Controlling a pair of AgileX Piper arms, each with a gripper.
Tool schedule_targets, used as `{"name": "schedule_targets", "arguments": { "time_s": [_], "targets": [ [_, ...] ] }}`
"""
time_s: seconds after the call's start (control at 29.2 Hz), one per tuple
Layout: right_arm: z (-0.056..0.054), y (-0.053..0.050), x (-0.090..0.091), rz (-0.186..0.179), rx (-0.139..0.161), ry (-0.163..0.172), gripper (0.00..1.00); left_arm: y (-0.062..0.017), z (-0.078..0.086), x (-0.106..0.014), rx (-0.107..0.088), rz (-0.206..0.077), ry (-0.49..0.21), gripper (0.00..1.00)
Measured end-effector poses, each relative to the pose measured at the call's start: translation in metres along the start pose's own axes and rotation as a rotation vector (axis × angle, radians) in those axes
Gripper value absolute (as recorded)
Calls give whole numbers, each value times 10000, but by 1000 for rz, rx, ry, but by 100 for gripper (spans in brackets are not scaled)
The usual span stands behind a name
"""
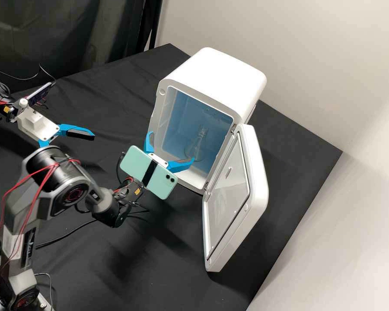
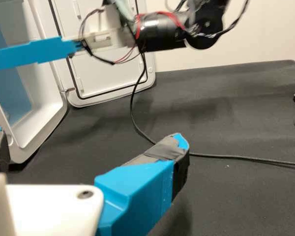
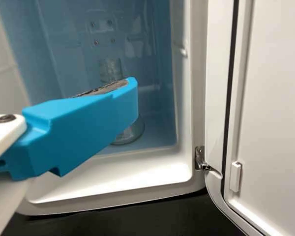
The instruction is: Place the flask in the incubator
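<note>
The white incubator (image 1: 220, 77) stands at the back of the bench with its blue inside showing and its door (image 1: 235, 194) swung wide open. A clear glass flask (image 1: 199, 137) stands upright inside, on the chamber floor. My right gripper (image 1: 172, 149) is at the lower front of the opening, open and holding nothing. In the right wrist view one of its blue fingers (image 3: 88, 123) partly covers the flask (image 3: 110, 71) behind it. My left gripper (image 1: 67, 139) hovers over the cloth well left of the incubator, open and empty.
The open door (image 3: 270, 123) juts toward the bench's front right edge. A mint-green phone (image 1: 149, 170) sits on the right wrist. Cables (image 2: 137, 123) trail across the black cloth. In the left wrist view the right arm (image 2: 162, 32) crosses in front of the incubator (image 2: 34, 123).
</note>
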Motion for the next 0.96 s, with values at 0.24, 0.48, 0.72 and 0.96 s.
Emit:
{"name": "schedule_targets", "arguments": {
  "time_s": [0.24,0.48,0.72,0.96],
  "targets": [
    [-242,75,-318,44,-29,19,100,0,0,0,0,0,0,100],
    [-376,121,-544,111,-35,10,100,0,0,0,0,0,0,100],
    [-452,146,-669,129,9,35,100,0,0,0,0,0,0,100],
    [-538,190,-766,142,67,80,100,0,0,0,0,0,0,100]
  ]
}}
